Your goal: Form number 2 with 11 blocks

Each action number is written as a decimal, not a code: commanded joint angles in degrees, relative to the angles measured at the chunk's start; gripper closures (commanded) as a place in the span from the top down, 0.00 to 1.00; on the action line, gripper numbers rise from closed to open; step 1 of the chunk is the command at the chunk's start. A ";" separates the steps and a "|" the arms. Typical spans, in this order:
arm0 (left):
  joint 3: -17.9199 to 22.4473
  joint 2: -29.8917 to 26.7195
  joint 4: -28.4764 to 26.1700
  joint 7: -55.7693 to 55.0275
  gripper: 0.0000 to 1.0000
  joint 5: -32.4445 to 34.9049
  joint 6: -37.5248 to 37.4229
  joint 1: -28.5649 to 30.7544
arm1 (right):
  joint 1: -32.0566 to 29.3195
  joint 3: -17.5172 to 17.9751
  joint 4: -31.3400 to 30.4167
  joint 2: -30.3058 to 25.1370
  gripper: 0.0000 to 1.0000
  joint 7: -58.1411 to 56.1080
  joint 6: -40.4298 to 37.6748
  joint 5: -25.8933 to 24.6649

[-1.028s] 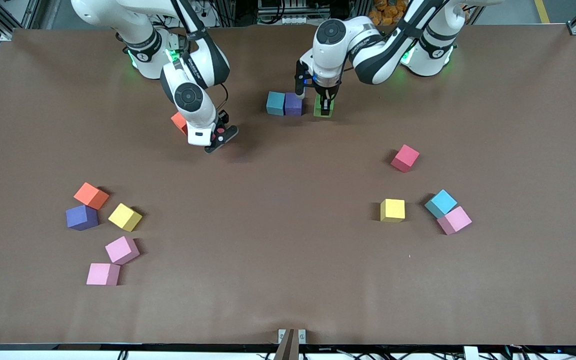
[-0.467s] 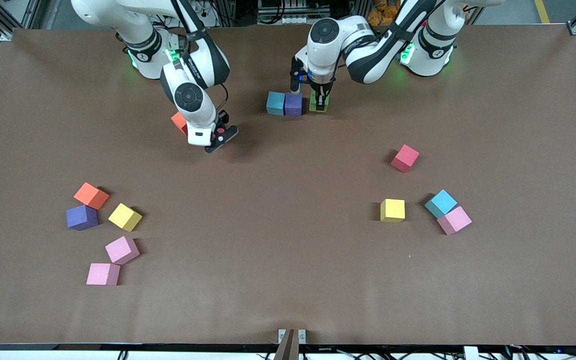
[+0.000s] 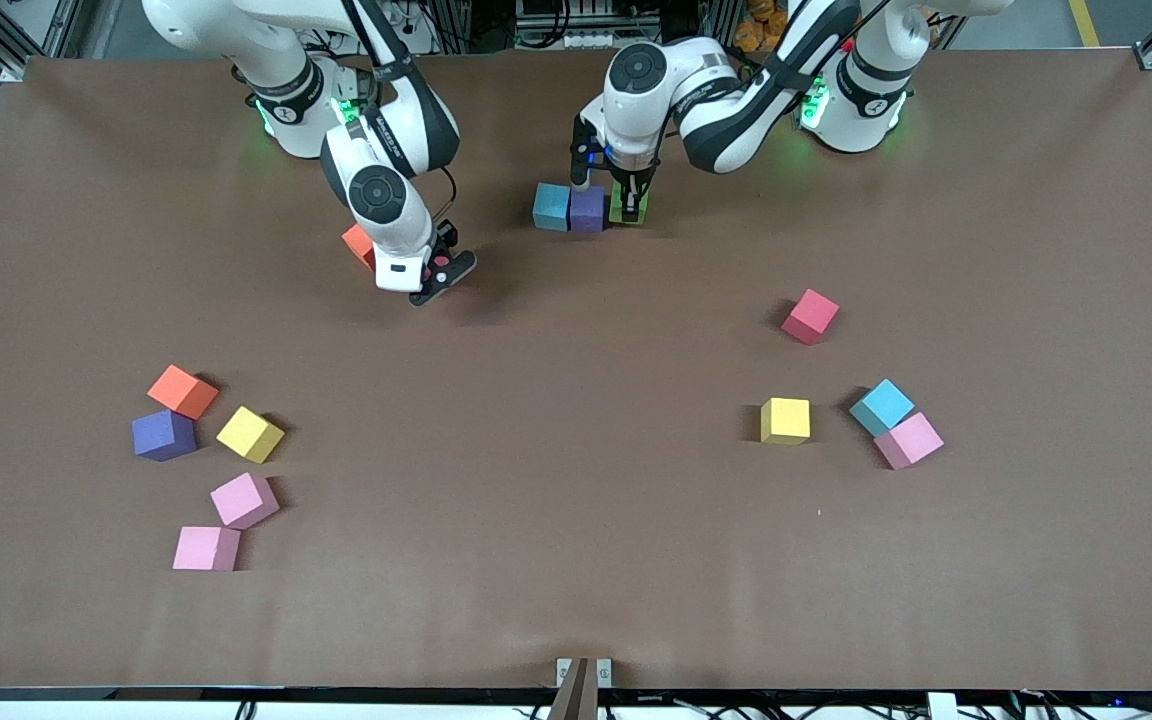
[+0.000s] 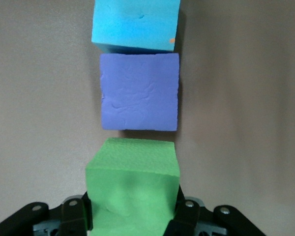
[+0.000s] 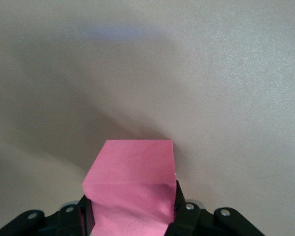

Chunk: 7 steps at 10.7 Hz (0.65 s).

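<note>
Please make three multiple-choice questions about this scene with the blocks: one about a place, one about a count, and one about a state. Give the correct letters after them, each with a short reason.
1. Where is the green block?
A. On the purple block
B. In the left gripper, beside the purple block in the row
C. Next to the yellow blocks

2. How many yellow blocks lie on the table?
A. One
B. Two
C. Four

3. What is the state of the right gripper?
A. Open over the bare table
B. Shut with nothing in it
C. Shut on a crimson-pink block

Answers:
1 B: the left wrist view shows the fingers on both sides of the green block, in line with the purple block and the light blue block.
2 B: one yellow block lies toward the right arm's end, another toward the left arm's end.
3 C: the right wrist view shows the block clamped between the fingers.
</note>
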 commanded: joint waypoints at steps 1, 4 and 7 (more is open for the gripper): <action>0.91 1.41 0.90 -0.86 0.00 0.07 0.35 -1.59 | 0.86 -0.14 9.23 1.77 0.27 -6.26 0.59 1.54; 1.70 2.29 1.51 -0.86 0.00 0.16 0.35 -2.30 | 0.77 -0.14 10.72 1.86 0.27 -6.52 0.41 1.54; 3.11 3.08 1.86 -0.85 0.00 0.25 0.79 -3.35 | 0.51 -0.14 12.74 2.47 0.27 -6.61 0.41 1.54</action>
